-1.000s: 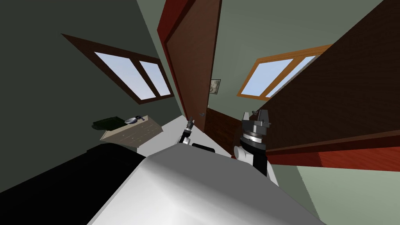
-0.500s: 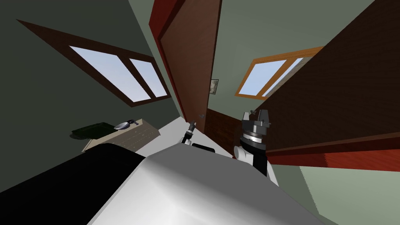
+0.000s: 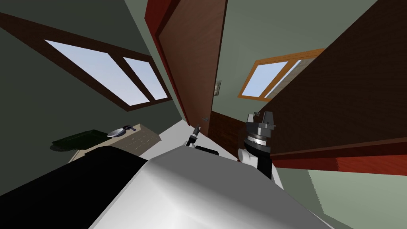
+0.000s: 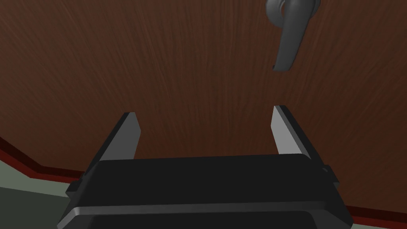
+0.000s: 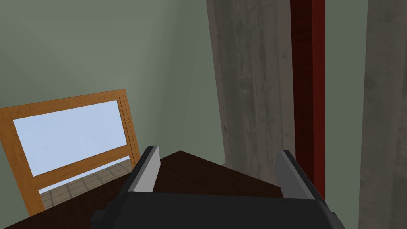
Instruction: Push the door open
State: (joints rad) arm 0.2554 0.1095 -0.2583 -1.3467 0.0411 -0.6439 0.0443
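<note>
Door panel (image 4: 179, 59) (brown, wood-grained) lies straight ahead of left gripper (image 4: 204, 112), whose 2 fingers are spread and grip nothing; contact cannot be confirmed. Grey lever handle (image 4: 292, 35) sits just beyond 1 fingertip, its long axis pointing back toward that fingertip. Left arm is nearer. Right gripper (image 5: 218, 150), fingers likewise spread, hangs apart from the panel. Recommended push: straight ahead.

Grey-green walls (image 3: 254, 32) carry a dark-brown-framed two-pane window (image 3: 107, 75) and an orange wood-framed window (image 3: 270, 79), both showing pale blue sky. A beige chest of drawers (image 3: 139, 137) stands on the pale floor (image 3: 175, 130) below the dark-framed one.
</note>
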